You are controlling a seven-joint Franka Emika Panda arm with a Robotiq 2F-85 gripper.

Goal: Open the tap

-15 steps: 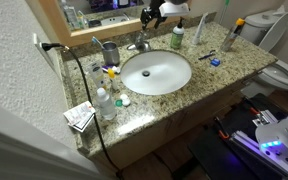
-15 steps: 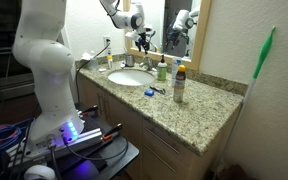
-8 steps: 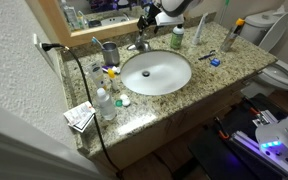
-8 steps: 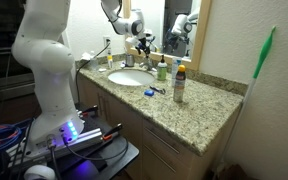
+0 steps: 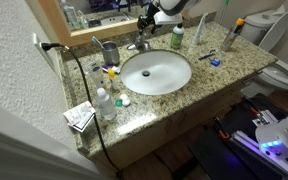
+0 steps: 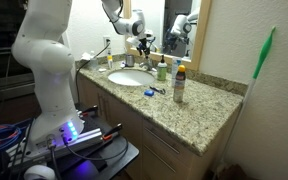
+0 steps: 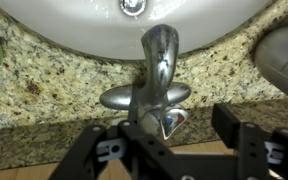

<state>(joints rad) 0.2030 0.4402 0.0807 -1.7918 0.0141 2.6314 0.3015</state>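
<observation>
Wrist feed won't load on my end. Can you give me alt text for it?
The tap fills the centre, with its spout pointing toward the white basin at the top. The gripper sits at the bottom edge, jaws open and flanking the tap's base.

No text, brand, number or sign is legible in any view.

- **Wrist view:** small pale marks sit on the black pincer (image 7: pixel 164 126), too blurred to read.
- **Exterior view:** any print on the green plastic soap bottle (image 5: pixel 177 37), the small clear plastic bottle (image 5: pixel 104 103) and the flat patterned packet (image 5: pixel 79 116), all on the speckled granite surface (image 5: pixel 206 86), is too small to read.
</observation>
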